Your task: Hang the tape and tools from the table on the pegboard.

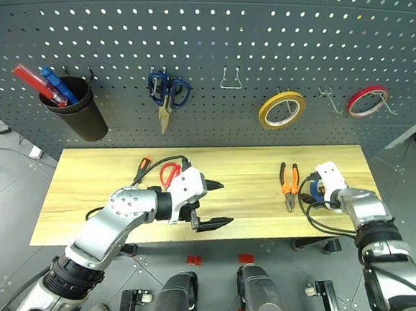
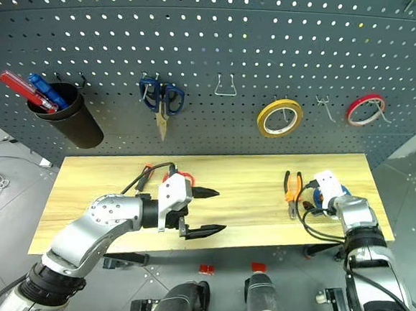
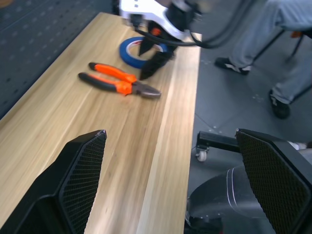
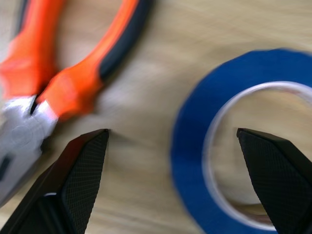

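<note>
Both jaws spread wide, empty. Right gripper (image 4: pixel 173 141) sits low over the blue tape (image 4: pixel 195 146) beside the pliers (image 1: pixel 289 180) on the table (image 1: pixel 250 166). Left gripper (image 1: pixel 210 205) half hides the red scissors (image 1: pixel 168 172).

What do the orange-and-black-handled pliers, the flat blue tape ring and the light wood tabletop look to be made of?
Orange-and-black-handled pliers: bare grey metal jaws, with matte handles, probably rubbery plastic. Flat blue tape ring: matte blue tape, perhaps paper or vinyl, on a pale inner core. Light wood tabletop: pale yellowish wood with lengthwise grain, smooth and faintly sheened.
</note>
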Motion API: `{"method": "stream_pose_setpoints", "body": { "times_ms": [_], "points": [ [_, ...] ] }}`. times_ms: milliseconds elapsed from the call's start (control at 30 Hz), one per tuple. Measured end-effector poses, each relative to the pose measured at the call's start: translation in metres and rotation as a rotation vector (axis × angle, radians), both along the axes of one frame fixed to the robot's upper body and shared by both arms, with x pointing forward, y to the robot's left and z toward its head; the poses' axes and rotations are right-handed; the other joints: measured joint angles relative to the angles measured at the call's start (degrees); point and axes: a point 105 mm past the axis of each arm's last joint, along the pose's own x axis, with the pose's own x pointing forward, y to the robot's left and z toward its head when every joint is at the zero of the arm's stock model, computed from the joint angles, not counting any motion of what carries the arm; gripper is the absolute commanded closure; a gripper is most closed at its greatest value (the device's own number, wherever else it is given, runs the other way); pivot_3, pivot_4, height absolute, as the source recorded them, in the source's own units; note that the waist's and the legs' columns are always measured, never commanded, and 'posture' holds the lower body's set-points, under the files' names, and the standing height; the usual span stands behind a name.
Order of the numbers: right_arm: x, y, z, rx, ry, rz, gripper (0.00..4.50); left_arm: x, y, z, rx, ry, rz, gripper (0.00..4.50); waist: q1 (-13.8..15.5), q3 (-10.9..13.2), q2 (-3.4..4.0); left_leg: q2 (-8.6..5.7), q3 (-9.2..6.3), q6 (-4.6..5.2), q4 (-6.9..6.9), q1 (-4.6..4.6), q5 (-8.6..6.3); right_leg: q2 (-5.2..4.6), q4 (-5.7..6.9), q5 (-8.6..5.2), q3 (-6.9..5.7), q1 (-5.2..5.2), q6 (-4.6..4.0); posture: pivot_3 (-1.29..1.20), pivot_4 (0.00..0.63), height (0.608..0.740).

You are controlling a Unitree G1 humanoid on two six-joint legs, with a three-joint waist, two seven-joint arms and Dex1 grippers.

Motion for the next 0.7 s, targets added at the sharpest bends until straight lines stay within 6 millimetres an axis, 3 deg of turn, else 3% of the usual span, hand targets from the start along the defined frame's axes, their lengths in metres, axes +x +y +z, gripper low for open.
{"method": "stream_pose_setpoints", "body": {
  "times_ms": [67,167,467,500,700],
  "points": [
    [0.000,-0.002,-0.001,0.022,0.038,-0.019,0.00,0.000,-0.003,0.002,-0.004,-0.013,-0.015,0.03,0.00,0.00,0.00,0.00,0.00,-0.01,-0.01,-0.01,0.00,0.00,-0.01,0.00,0.00,0.00,0.00,-0.34,0.298,0.740],
    [-0.002,-0.001,-0.003,0.040,0.080,-0.005,0.60,0.000,-0.003,0.000,-0.002,-0.007,-0.024,0.00,-0.06,0.00,0.00,0.00,0.01,-0.02,0.00,-0.03,0.01,0.01,-0.02,0.01,0.00,-0.01,0.02,-0.34,0.291,0.740],
    [-0.003,0.018,-0.010,-0.083,0.072,0.193,3.67,-0.007,-0.008,-0.006,-0.036,0.029,-0.054,0.00,-0.10,-0.12,-0.19,0.05,-0.04,-0.02,0.40,0.02,0.01,0.06,0.12,0.09,0.00,0.12,0.18,-0.35,0.274,0.740],
    [-0.002,0.019,-0.011,-0.101,0.049,0.199,3.83,-0.008,-0.009,-0.005,-0.041,0.032,-0.057,0.00,-0.09,-0.14,-0.23,0.05,-0.06,-0.01,0.60,0.02,-0.01,0.06,0.25,0.10,0.00,0.16,0.20,-0.35,0.271,0.740],
    [-0.013,0.015,-0.010,-0.177,-0.086,0.209,3.83,-0.011,-0.009,-0.007,-0.051,0.039,-0.061,0.00,0.39,-0.10,-0.16,-0.03,-0.09,0.18,0.78,0.00,-0.08,0.01,0.60,0.21,0.07,0.06,0.40,-0.36,0.270,0.740]
  ]
}}
